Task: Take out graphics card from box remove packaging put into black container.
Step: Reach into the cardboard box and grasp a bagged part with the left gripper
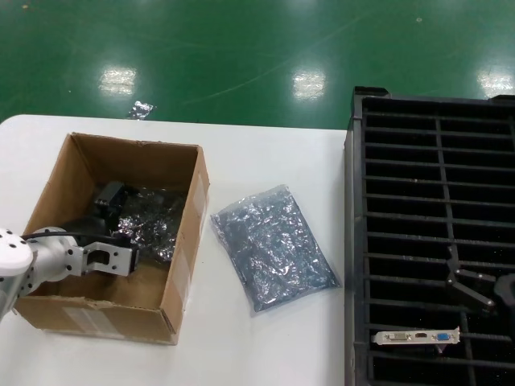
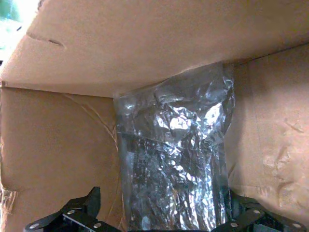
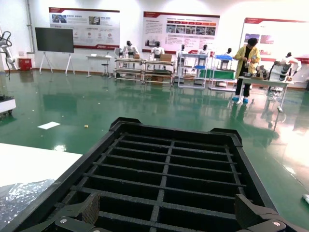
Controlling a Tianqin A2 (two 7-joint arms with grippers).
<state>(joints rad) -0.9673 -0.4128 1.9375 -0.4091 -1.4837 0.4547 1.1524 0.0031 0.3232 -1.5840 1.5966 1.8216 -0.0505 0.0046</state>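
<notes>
The brown cardboard box (image 1: 183, 265) stands at the table's left. Inside it lies a crinkly silver bag (image 1: 151, 221) with a card in it; it also shows in the left wrist view (image 2: 174, 164). My left gripper (image 1: 121, 229) is down inside the box, open, with a finger on each side of that bag (image 2: 164, 215). A second like bag (image 1: 273, 245) lies flat on the table between box and black container (image 1: 358, 241). My right gripper (image 1: 473, 288) hovers open and empty over the container's slots (image 3: 169, 212). A bare graphics card's metal bracket (image 1: 416, 336) shows in a near slot.
The white table (image 1: 265, 153) ends at a green floor behind. A scrap of silver plastic (image 1: 141, 109) lies on the floor beyond the table. The box walls (image 2: 145, 43) close in around the left gripper.
</notes>
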